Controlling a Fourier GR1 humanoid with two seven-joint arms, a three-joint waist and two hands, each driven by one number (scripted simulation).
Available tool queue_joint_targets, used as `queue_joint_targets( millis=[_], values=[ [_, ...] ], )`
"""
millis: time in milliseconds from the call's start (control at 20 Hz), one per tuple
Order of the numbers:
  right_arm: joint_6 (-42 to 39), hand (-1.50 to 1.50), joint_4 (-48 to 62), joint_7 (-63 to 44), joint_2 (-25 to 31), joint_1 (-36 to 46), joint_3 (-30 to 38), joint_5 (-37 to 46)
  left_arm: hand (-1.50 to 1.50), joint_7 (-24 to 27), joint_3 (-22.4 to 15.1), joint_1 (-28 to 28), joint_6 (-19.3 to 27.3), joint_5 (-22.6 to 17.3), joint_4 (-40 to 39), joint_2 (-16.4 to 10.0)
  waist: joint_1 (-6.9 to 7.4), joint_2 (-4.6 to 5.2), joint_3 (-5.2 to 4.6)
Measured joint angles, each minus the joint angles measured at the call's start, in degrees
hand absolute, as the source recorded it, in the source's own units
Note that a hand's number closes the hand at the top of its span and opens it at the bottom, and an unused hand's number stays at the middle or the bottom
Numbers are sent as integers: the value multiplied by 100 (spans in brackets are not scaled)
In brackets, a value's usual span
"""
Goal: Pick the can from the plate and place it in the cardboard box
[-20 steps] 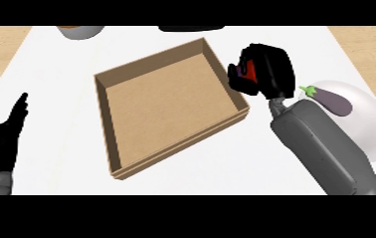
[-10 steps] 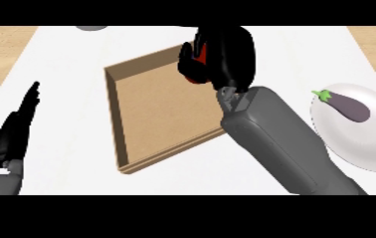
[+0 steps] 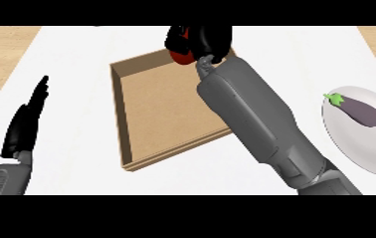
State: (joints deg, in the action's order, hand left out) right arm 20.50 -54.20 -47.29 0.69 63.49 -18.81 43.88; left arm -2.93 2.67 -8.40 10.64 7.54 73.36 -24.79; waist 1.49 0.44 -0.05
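My right hand is curled round a red can, of which only a small red part shows under the fingers. Hand and can hang over the far edge of the open cardboard box, which lies flat in the middle of the white counter. My grey right forearm crosses the box's right side. A white plate lies at the right edge, well apart from the can. My left hand rests open at the left edge, fingers pointing up.
A purple eggplant with a green stem lies on the white plate. Wooden surface shows at the far left and far right corners beyond the white counter.
My right hand has carried the can leftward from near the plate to above the box's far edge. The view has shifted; the plate now sits lower at the right.
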Motion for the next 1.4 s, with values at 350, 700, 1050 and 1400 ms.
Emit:
queue_joint_targets(
  millis=[350,700,1050,1400],
  values=[
    [727,-150,1586,243,-55,394,160,-472,0,-27,-18,-123,-79,69,5,28,150,41,1],
    [1230,-150,2542,1004,-67,597,431,-1355,0,38,-3,-205,-149,92,-96,82,231,73,3],
    [2189,-150,2735,1878,-69,689,467,-1694,0,-59,13,-84,-138,141,121,101,218,50,6],
    [3007,-150,2161,2697,-46,344,907,-2058,0,-31,161,197,-135,128,230,70,18,-10,8]
  ],
)
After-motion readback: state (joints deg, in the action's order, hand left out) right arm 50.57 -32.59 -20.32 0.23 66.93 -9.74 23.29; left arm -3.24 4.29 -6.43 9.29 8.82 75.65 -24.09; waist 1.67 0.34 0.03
